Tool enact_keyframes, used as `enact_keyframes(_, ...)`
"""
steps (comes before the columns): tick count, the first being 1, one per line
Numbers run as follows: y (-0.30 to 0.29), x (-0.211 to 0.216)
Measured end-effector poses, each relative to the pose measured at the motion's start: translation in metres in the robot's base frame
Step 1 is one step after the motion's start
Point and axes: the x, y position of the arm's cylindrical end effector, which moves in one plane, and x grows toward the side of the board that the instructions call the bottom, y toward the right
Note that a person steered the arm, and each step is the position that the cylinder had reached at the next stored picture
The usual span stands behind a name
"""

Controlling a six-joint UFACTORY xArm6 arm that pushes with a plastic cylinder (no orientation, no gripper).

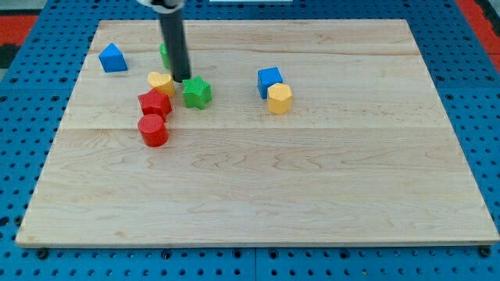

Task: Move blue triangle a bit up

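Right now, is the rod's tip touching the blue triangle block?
No. My tip sits between the yellow block and the green star block, far to the right of the blue triangle.

My tip (182,80) rests between the yellow heart block (160,81) and green star block (197,92); the blue triangle block (112,58) sits well apart toward the wooden worktop's (312,179) top-left.

A green star (197,93) sat beside a yellow heart (160,81), with a red star (154,103) and red cylinder (153,130) below; rightward, a blue cube (269,79) touched a yellow hexagon (279,98)
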Motion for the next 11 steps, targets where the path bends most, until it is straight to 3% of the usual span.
enact_keyframes(3, -0.01, -0.032)
enact_keyframes(4, -0.02, -0.032)
enact_keyframes(6, -0.075, 0.02)
enact_keyframes(8, -0.117, -0.001)
enact_keyframes(11, -0.059, -0.052)
